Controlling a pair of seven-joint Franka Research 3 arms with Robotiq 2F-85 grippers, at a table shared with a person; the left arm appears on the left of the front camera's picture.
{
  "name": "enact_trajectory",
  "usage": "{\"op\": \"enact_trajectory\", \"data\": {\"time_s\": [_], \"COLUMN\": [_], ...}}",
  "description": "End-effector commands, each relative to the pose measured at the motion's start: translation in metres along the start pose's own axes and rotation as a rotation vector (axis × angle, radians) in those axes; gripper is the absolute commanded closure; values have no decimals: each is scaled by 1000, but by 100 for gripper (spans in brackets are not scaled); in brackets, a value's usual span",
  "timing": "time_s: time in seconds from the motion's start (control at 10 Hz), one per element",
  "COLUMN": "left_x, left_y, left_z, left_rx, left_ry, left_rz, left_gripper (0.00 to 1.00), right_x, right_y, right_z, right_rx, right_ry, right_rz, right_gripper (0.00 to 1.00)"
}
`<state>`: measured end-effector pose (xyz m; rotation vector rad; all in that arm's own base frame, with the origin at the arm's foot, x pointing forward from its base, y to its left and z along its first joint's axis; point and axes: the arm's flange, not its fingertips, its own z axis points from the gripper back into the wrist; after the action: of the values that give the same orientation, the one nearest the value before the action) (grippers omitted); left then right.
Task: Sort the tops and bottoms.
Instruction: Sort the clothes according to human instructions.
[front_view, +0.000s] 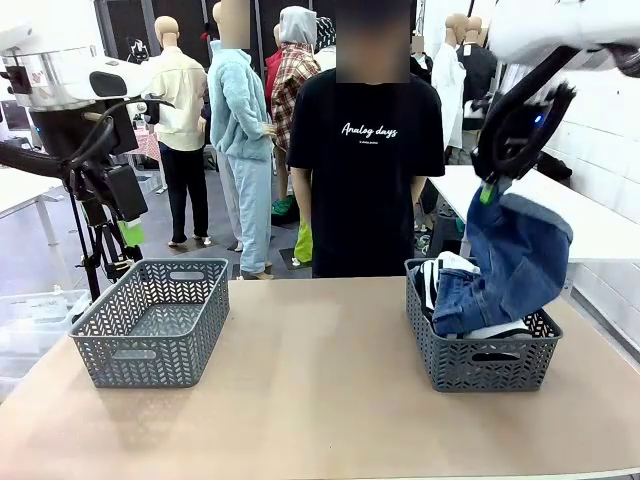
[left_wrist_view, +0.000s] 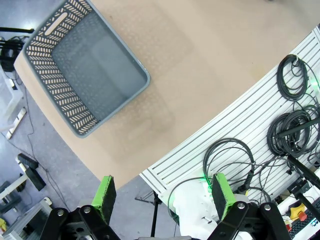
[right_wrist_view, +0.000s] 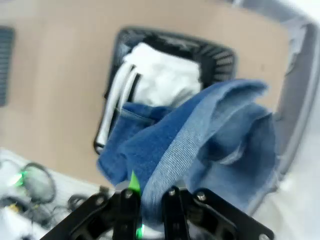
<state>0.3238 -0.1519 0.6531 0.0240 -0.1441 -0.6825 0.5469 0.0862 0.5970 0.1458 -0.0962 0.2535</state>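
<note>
Arms: white shells, black joints, black cables | left gripper (left_wrist_view: 162, 200): black linkage, silver screws, green pads | right gripper (front_view: 488, 190): black, green-tipped | person (front_view: 366, 150): black "Analog days" T-shirt

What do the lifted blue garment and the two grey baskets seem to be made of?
The blue garment, held by the right gripper, looks like denim: washed blue outside, paler reverse, thick soft folds. The baskets look like matte moulded plastic, with stiff walls pierced in a regular herringbone pattern.

Two grey baskets (front_view: 152, 322), (front_view: 482, 362); table (front_view: 320, 400)
</note>
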Motion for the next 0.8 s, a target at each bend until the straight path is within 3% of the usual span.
{"op": "enact_trajectory", "data": {"time_s": [0.0, 0.1, 0.6, 0.7], "left_x": [-1, -1, -1, -1], "left_y": [1, 1, 1, 1], "left_z": [2, 2, 2, 2], "left_rx": [-9, -9, -9, -9], "left_ry": [-6, -6, -6, -6], "left_rz": [-19, -19, -19, -19], "left_gripper": [0, 0, 0, 0], "right_x": [3, 8, 8, 32], "right_y": [-5, -4, -5, -3], "right_z": [-39, -59, -61, -81], "right_rx": [24, 16, 22, 20], "right_ry": [75, 78, 93, 184], "right_rz": [-13, -30, -22, -20], "right_gripper": [100, 100, 100, 100]}}
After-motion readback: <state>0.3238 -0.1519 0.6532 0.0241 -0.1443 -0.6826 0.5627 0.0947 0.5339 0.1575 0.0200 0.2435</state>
